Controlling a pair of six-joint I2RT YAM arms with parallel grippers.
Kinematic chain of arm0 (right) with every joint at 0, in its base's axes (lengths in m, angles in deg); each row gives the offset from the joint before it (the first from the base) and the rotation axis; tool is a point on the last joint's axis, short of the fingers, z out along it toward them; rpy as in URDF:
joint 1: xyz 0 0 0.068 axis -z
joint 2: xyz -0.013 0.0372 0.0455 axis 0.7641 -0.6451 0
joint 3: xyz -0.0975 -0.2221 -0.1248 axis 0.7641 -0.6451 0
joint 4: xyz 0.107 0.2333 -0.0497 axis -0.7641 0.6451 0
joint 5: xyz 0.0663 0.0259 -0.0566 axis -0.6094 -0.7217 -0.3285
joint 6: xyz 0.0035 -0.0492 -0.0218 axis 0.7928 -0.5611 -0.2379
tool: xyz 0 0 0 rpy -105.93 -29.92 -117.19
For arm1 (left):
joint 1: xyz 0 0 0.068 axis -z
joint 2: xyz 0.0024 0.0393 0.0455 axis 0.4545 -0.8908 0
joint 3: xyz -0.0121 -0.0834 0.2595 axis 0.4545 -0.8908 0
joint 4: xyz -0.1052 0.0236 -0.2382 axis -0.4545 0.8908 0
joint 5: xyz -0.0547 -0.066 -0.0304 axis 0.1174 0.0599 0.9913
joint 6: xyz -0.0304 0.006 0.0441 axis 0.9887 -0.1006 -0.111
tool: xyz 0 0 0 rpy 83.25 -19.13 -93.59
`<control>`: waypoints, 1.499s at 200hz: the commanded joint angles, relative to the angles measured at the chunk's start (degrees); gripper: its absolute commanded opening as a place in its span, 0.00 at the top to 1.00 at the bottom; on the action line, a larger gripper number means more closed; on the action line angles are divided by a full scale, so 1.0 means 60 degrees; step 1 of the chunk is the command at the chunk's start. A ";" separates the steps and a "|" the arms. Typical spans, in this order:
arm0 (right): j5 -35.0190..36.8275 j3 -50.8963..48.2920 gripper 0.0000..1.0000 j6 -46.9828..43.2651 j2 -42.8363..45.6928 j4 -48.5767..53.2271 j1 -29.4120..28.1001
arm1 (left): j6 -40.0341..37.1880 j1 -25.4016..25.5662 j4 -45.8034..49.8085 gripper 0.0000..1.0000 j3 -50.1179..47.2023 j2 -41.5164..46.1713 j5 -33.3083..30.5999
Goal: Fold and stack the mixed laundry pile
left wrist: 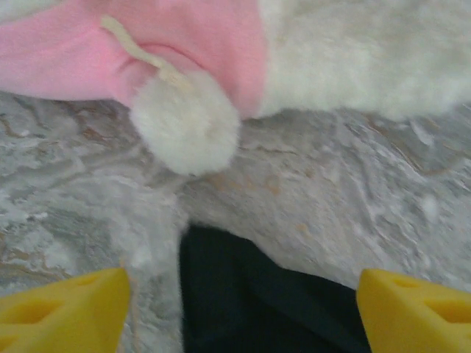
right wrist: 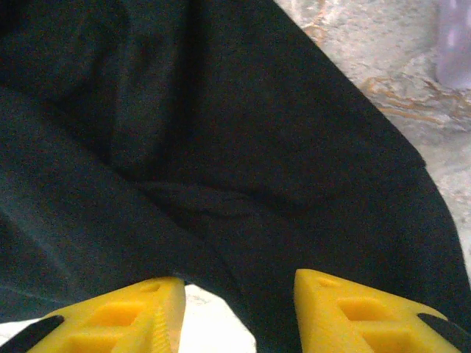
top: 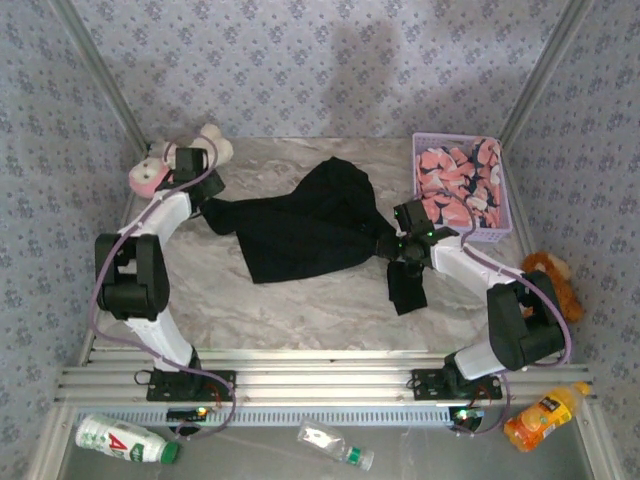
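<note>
Left end effector (left wrist: 239, 312), fingertips (left wrist: 66, 312) cropped, straddles black T-shirt (left wrist: 265, 290) corner.

A: Home or lab?
B: Lab, a robot test booth. Two arms (top: 140, 270) stand bolted to aluminium rails (top: 320, 385) at the table (top: 300, 310) edge, cables (top: 97, 290) looped along them.
A: The flowery walls (top: 300, 60) look homely, though.
B: They sit between bare metal posts (top: 100, 75), closing three sides like a stall. The marble top fills that frame.
A: And the clutter?
B: A basket (top: 483, 237), a plush toy (top: 150, 178), an orange plush (top: 550, 275) off the table's side, bottles (top: 125, 440) on the ledge below the rails
</note>
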 commanded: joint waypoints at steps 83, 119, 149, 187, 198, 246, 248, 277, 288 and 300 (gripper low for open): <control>0.1031 0.2687 0.40 -0.0720 -0.2182 -0.0745 -0.0518 | 0.1639 0.3106 -0.0162 0.20 -0.4125 0.3094 0.1721; 0.1560 0.4375 0.37 -0.0969 -0.4054 -0.0268 -0.0495 | 0.1795 0.3607 -0.0093 0.20 -0.4564 0.2610 0.1651; 0.1771 0.5087 0.47 -0.1056 -0.4946 0.0111 -0.0507 | 0.1860 0.3677 -0.0176 0.22 -0.4969 0.2111 0.1576; 0.2066 0.5240 0.93 -0.0831 -0.4945 0.0150 0.0057 | 0.1335 0.3643 0.0523 0.45 -0.5115 0.1561 0.0618; 0.2064 0.5275 1.00 -0.0843 -0.4821 0.0123 0.0233 | 0.1170 0.3594 0.0891 0.51 -0.5095 0.1576 0.0212; 0.2608 0.5583 1.00 -0.0811 -0.4586 0.0249 0.1082 | 0.0781 0.2370 0.1402 0.52 -0.5346 0.2404 -0.0356; 0.2614 0.5592 1.00 -0.0773 -0.4594 0.0277 0.1117 | 0.0780 0.2297 0.1420 0.52 -0.5346 0.2433 -0.0355; 0.2680 0.5613 0.97 -0.0343 -0.4762 0.0318 0.1519 | 0.0547 0.1554 0.1366 0.51 -0.5307 0.2763 -0.0458; 0.2677 0.5633 0.86 -0.0178 -0.4803 0.0353 0.1592 | 0.0530 0.1497 0.1348 0.51 -0.5165 0.2832 -0.0412; 0.2616 0.5645 0.71 -0.0076 -0.4795 0.0145 0.1644 | 0.0557 0.1510 0.1306 0.48 -0.5003 0.2867 -0.0105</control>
